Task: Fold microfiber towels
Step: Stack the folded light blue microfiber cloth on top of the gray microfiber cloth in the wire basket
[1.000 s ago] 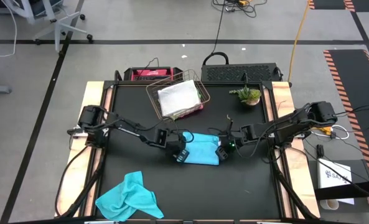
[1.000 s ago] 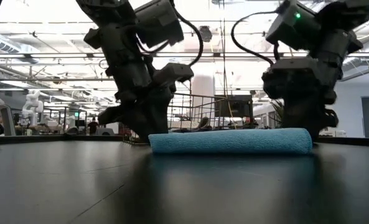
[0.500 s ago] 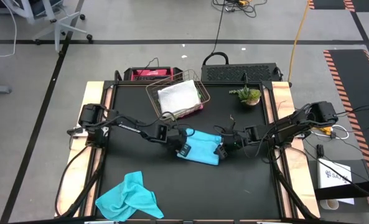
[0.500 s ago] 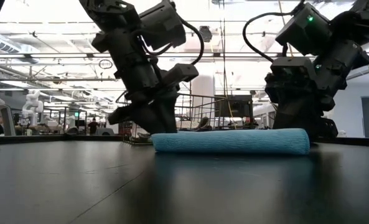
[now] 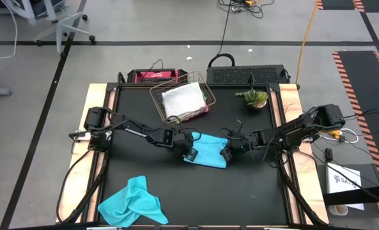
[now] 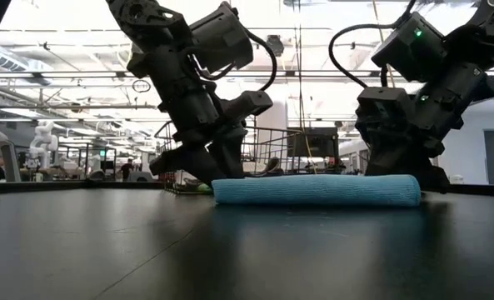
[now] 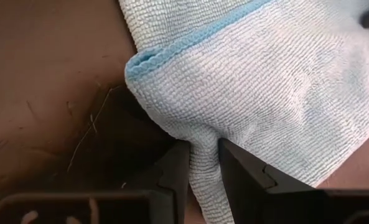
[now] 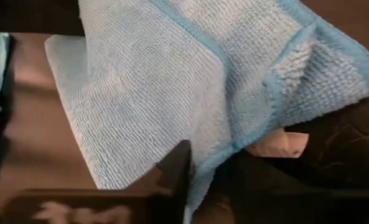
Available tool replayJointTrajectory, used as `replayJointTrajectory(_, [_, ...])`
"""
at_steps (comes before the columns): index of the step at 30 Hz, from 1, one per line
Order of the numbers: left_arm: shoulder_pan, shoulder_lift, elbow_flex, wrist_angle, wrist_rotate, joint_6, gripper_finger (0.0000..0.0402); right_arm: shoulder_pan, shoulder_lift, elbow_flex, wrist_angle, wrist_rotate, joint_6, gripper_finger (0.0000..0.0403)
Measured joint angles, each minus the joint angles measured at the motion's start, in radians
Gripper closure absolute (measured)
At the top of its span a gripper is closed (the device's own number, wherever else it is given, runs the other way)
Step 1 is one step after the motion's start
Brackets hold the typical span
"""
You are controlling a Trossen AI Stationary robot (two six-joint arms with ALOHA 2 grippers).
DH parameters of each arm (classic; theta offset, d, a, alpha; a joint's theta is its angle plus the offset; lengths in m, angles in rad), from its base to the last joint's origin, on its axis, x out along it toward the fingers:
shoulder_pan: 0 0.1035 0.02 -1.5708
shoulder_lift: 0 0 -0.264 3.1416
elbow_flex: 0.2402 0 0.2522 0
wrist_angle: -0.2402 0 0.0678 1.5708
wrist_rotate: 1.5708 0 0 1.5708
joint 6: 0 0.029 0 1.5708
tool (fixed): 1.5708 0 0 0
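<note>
I am pinching the folded turquoise towel point(image 5: 207, 152) at mid-table: my left gripper point(image 5: 188, 153) is clamping its left edge, my right gripper point(image 5: 227, 154) its right edge. Two turquoise towels showing; the second, the crumpled towel point(image 5: 130, 202), is lying near-left. One wire basket point(image 5: 181, 97) is sitting far, holding pale cloth.

- Both arms are dark, almost black, made of slim tube links with thicker blocky joints.
- The left arm point(image 5: 128, 130) has a round, drum-shaped base joint, and thin black cables run along its links.
- The right arm point(image 5: 291, 130) has the same build, with a loose black cable looping above its wrist block.
- The left claw point(image 7: 201, 167) has two dark flat fingers with angular, stepped inner edges.
- The right claw point(image 8: 200, 180) looks the same matt black; a small green light glows on its wrist housing.
</note>
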Motion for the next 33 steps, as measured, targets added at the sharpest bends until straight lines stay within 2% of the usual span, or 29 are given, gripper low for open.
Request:
replayJointTrajectory(4, [0.0,0.002,0.0,0.008,-0.004,0.002,0.031,0.0,0.007,0.0,0.015,-0.002,0.003,0.0384])
replayJointTrajectory(5, [-0.001,0.002,0.0,0.01,-0.007,0.004,0.0314,0.0,0.008,-0.001,0.023,-0.002,0.003,0.0393])
replayJointTrajectory(7, [-0.004,0.003,-0.001,0.016,-0.017,0.013,0.0336,0.0,0.01,-0.002,0.046,-0.003,0.012,0.0394])
replayJointTrajectory(9, [-0.007,0.005,-0.003,0.034,-0.02,0.034,0.0375,0.0,0.01,-0.002,0.069,-0.005,0.018,0.0398])
replayJointTrajectory(11, [-0.01,0.009,-0.003,0.073,-0.027,0.05,0.039,0.0,0.01,-0.002,0.087,-0.005,0.02,0.04])
replayJointTrajectory(16, [-0.011,0.008,-0.004,0.113,-0.045,0.057,0.0396,0.01,0.01,0.017,0.113,-0.008,0.045,0.0401])
replayJointTrajectory(22, [-0.01,-0.031,-0.004,0.108,-0.045,0.063,0.0398,0.02,0.009,0.103,0.117,-0.033,0.012,0.0402])
replayJointTrajectory(26, [-0.01,-0.118,-0.002,0.1,-0.066,0.092,0.0399,0.021,0.008,0.174,0.116,-0.037,-0.034,0.0402])
replayJointTrajectory(33, [-0.01,-0.326,-0.002,-0.027,-0.217,0.17,0.04,0.0,-0.032,0.298,0.065,-0.039,-0.145,0.0402])
